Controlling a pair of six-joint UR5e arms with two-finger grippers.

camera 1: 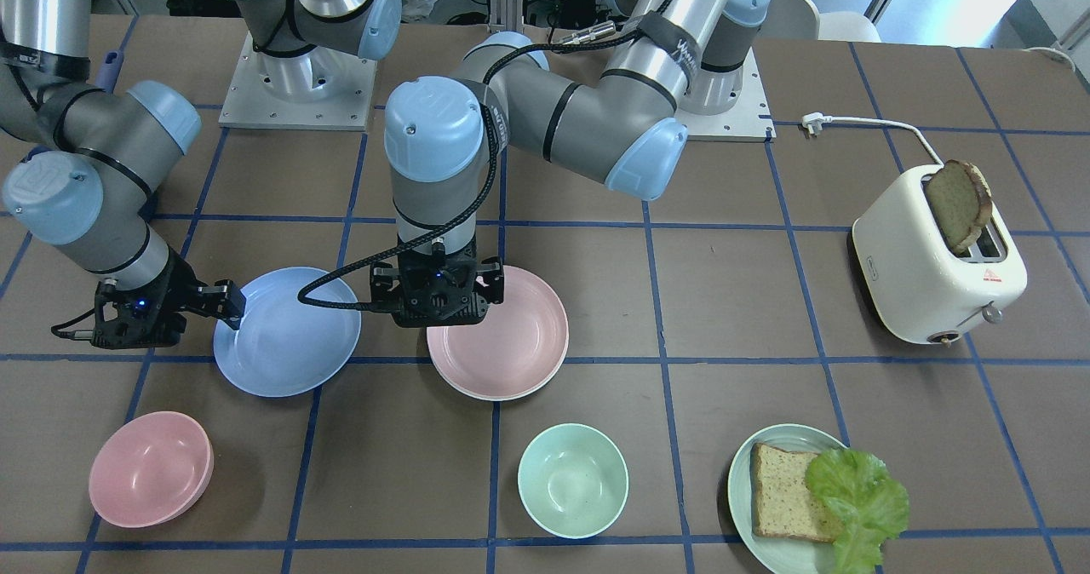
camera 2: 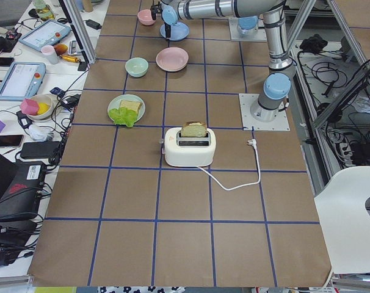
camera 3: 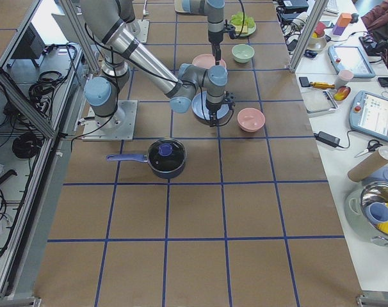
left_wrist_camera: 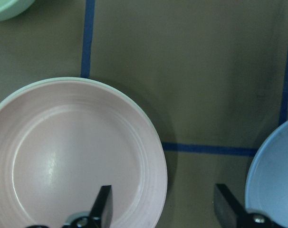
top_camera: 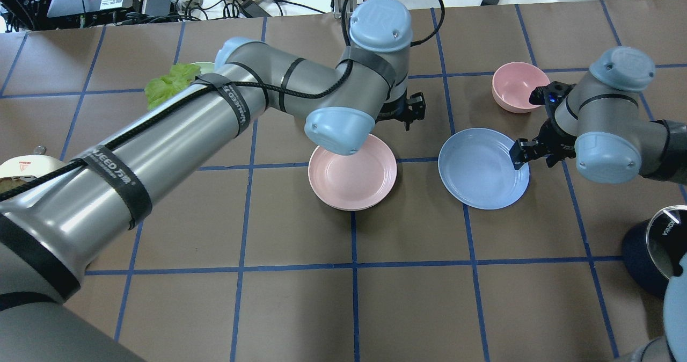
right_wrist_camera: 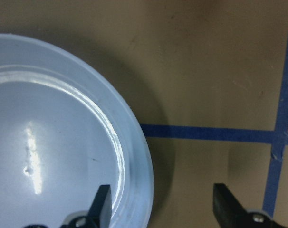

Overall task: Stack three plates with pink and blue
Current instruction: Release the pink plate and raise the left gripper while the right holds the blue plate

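The pale pink plate (camera 1: 511,344) lies on the table, also in the overhead view (top_camera: 352,174). A thin pale rim (left_wrist_camera: 49,84) shows under its edge and looks like the cream-white plate beneath it. The light blue plate (camera 1: 285,344) lies beside it, also in the overhead view (top_camera: 480,168). My left gripper (left_wrist_camera: 163,209) is open over the pink plate's rim on the side facing the blue plate (left_wrist_camera: 277,175). My right gripper (right_wrist_camera: 160,209) is open astride the blue plate's (right_wrist_camera: 49,142) outer rim, also in the overhead view (top_camera: 523,152).
A pink bowl (camera 1: 151,469) and a mint bowl (camera 1: 572,480) stand on the operators' side. A green plate with bread and lettuce (camera 1: 754,463) and a toaster (camera 1: 937,259) are on my left. A dark lidded pot (top_camera: 655,249) stands near my right arm.
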